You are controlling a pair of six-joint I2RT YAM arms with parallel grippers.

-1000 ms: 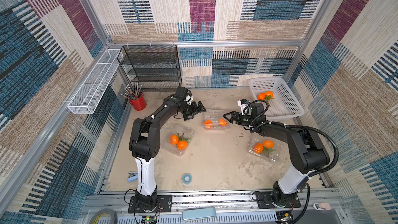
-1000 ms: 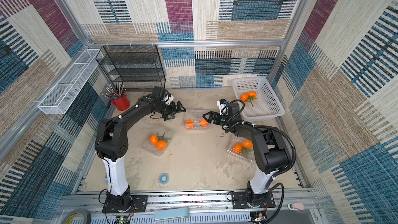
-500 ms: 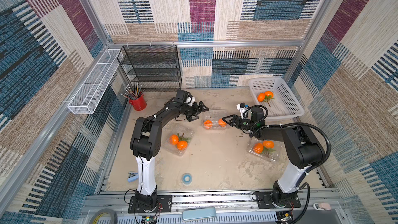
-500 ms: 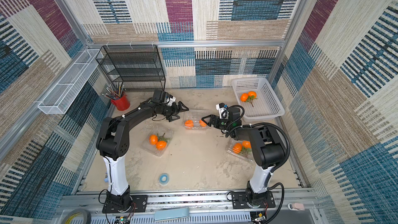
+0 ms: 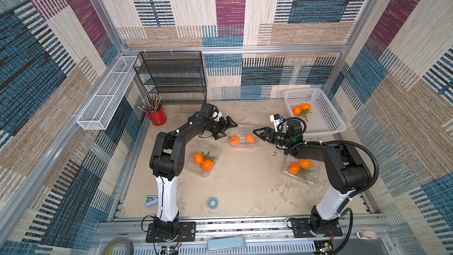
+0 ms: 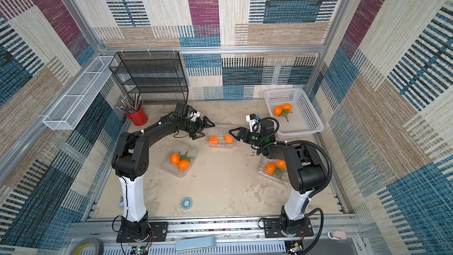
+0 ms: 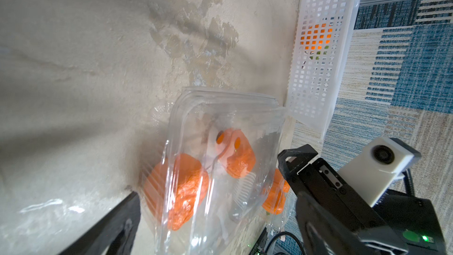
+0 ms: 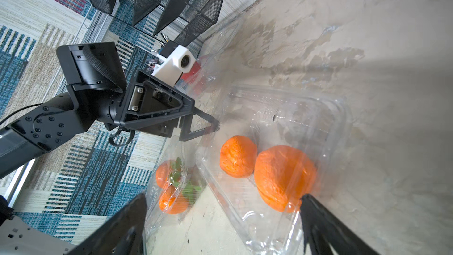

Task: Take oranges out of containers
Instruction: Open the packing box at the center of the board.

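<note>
The left gripper (image 5: 226,130) has its black triangular jaws spread wide, gripping nothing. The right gripper (image 5: 257,134) faces it, likewise spread and empty. Between the two sets of jaws lies a clear clamshell container (image 5: 241,130) of thin, glossy, ribbed plastic with rounded corners, and two dimpled round oranges (image 8: 282,175) sit side by side inside it. Each gripper's tips stand just beside one short end of the box; whether they touch it I cannot tell. Behind the left jaws, beside that arm, a second clamshell (image 5: 213,149) holds a leafy pair (image 5: 203,161). Behind the right jaws, a third clamshell (image 5: 310,177) holds another pair (image 5: 299,166). Past the right gripper's wrist stands a white perforated basket (image 5: 326,130) — two more basket oranges (image 5: 301,109) inside.
</note>
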